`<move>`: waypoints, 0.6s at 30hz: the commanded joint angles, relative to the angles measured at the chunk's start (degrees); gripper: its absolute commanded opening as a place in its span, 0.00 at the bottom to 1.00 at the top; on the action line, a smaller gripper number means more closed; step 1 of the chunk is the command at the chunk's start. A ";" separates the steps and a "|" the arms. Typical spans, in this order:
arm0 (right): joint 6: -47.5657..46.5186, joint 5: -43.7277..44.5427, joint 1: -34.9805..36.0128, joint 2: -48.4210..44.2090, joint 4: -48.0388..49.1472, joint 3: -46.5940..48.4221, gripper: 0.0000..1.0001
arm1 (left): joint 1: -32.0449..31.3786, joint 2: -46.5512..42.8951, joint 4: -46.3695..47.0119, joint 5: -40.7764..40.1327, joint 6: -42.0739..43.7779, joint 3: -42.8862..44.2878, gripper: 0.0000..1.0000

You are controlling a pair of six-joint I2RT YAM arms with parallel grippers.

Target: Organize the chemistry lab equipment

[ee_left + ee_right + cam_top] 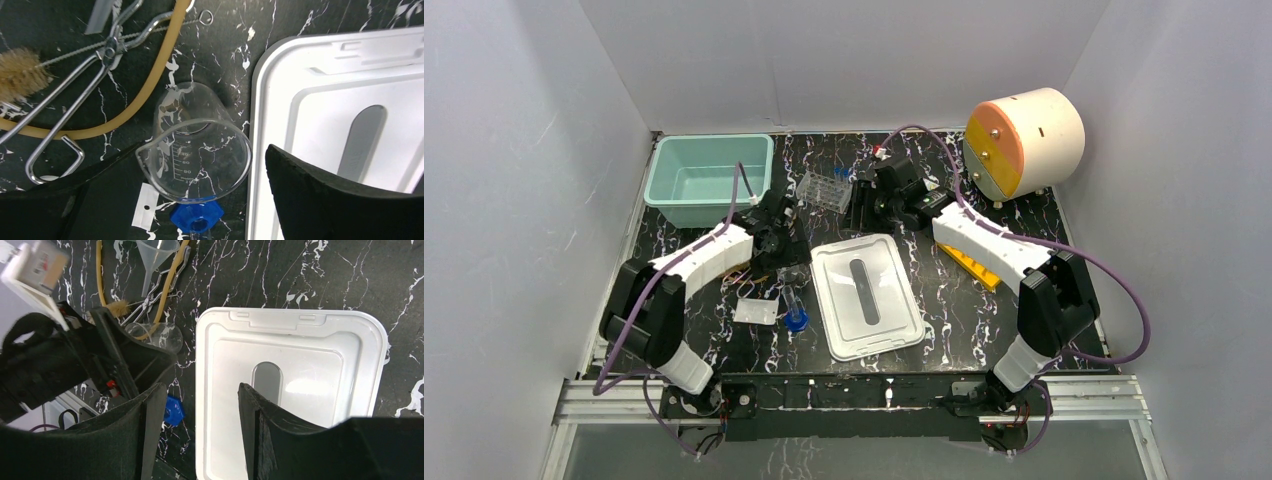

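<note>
Left gripper (206,165) hangs spread wide, one jaw on either side of the clear glass beaker (196,145). Neither pad visibly presses the glass, so it straddles the beaker rather than holding it. This stance probably lines the jaws up across the rim for a grasp.

The beaker stands upright on the black marbled table (300,20), just beside the white lid (325,100). It is transparent and shows printed graduations, with its pour spout pointing toward the left jaw. A blue-based cylinder stands by its near side. Tan rubber tubing (145,95) curves past on the far side, with metal tongs (75,85) and a bristle brush (20,75) beyond.

Over the lid, the right gripper (200,390) is parted and empty, likely keeping out of the way.
</note>
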 commanded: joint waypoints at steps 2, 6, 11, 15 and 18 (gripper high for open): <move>0.25 0.94 0.37 -3.45 3.32 -1.34 0.63 | -1.63 2.10 -1.61 -5.70 -2.95 3.36 0.78; -0.64 1.64 0.31 -4.19 3.89 -2.03 0.63 | -1.87 3.89 -1.64 -8.97 -2.27 4.47 0.65; -2.36 1.10 0.33 -3.14 4.54 -1.90 0.61 | -2.19 4.33 -1.78 -10.83 -2.61 4.47 0.47; -3.50 2.42 0.29 -3.74 4.28 -1.74 0.61 | -2.66 -1.19 -1.96 -9.19 1.05 7.48 0.28; -4.72 5.01 0.22 -4.81 3.42 -1.06 0.61 | -2.67 -9.31 -2.66 -8.88 4.22 11.70 0.29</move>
